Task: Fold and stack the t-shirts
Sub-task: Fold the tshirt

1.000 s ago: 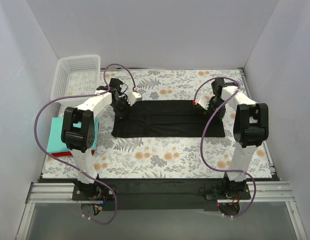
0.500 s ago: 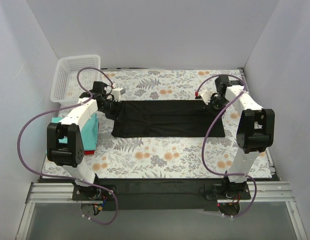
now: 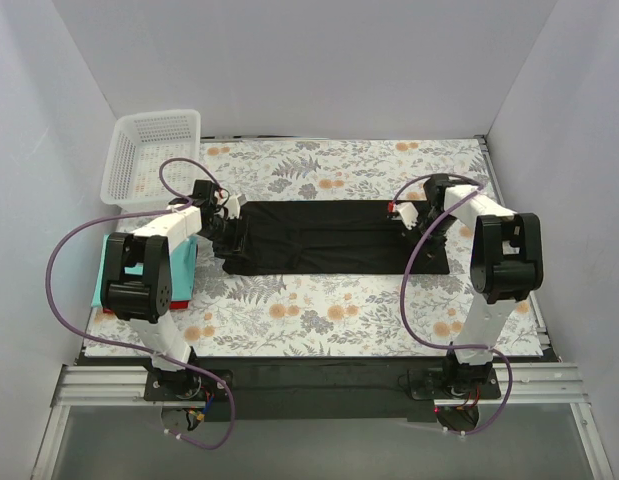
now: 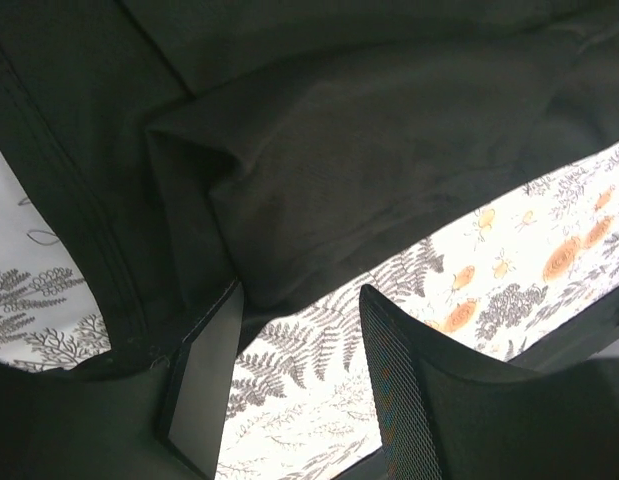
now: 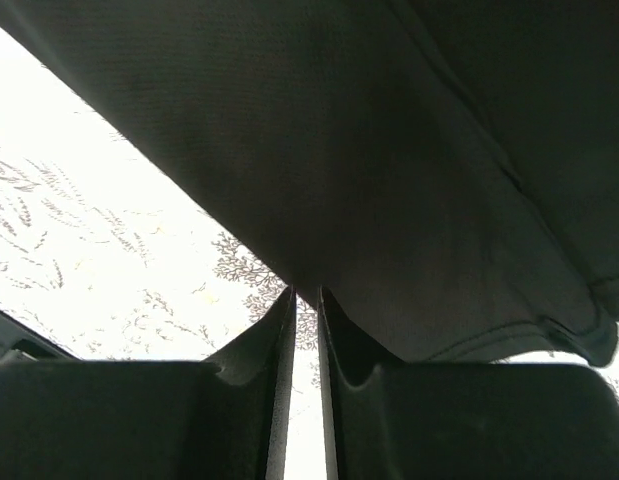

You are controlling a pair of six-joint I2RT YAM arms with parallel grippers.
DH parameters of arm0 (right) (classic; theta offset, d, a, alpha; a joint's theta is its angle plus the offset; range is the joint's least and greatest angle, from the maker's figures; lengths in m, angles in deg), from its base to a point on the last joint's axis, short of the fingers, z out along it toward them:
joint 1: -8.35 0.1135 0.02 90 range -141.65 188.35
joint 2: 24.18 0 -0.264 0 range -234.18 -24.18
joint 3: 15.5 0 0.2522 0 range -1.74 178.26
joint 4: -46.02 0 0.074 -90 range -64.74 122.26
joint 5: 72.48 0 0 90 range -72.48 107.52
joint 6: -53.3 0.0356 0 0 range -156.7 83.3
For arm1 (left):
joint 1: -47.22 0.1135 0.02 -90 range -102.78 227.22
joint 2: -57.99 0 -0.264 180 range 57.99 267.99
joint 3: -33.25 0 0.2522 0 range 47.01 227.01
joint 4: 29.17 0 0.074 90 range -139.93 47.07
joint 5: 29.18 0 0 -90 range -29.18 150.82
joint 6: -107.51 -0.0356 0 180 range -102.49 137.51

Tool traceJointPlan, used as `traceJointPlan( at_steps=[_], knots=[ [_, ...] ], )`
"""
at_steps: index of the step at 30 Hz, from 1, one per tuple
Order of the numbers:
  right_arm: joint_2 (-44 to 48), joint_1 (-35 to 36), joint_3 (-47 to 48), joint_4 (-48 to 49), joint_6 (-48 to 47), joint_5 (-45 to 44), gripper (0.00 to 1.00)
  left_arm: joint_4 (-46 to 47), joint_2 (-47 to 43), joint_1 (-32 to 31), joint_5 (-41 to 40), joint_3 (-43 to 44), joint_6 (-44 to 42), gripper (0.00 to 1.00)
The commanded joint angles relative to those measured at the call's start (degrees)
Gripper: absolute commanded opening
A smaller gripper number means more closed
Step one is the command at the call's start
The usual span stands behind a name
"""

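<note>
The black t-shirt [image 3: 329,235] lies folded in a long strip across the middle of the floral tablecloth. My left gripper [image 3: 227,228] is low at the strip's left end. In the left wrist view it [image 4: 301,295] stands open, and the shirt [image 4: 369,150] has its near edge just past the fingertips, with bare tablecloth between the fingers. My right gripper [image 3: 414,222] is at the strip's right end. In the right wrist view it [image 5: 304,292] is narrowed to a thin slit, with the shirt's [image 5: 389,150] edge between the tips. A teal t-shirt [image 3: 184,262] lies on a red one [image 3: 177,302] at the left, half hidden by the left arm.
A white lattice basket [image 3: 114,165] stands at the back left corner. The floral tablecloth [image 3: 329,310] covers the table up to grey walls on three sides. Purple cables loop over both arms.
My left gripper let go of the shirt's far left corner, opened, and came down to the near left end. My right gripper swung back, then returned to the right end while its jaws narrowed.
</note>
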Motion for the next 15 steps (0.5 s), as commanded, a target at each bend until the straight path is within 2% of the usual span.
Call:
traceJointPlan(
  at_steps=[1, 9, 15],
  knots=[
    [-1.2, -0.1, -0.5, 2.1, 1.0, -1.4, 0.19, 2.4, 0.9, 0.1, -1.3, -0.2, 1.6, 0.49],
    [-2.4, -0.2, 0.2, 2.4, 0.6, -2.8, 0.18, 2.9, 3.4, 0.0, -0.9, 0.4, 2.1, 0.47],
    [-2.4, -0.1, -0.1, 2.4, 0.4, -3.0, 0.17, 2.1, 1.8, 0.0, 1.3, 2.4, 2.0, 0.26]
  ],
)
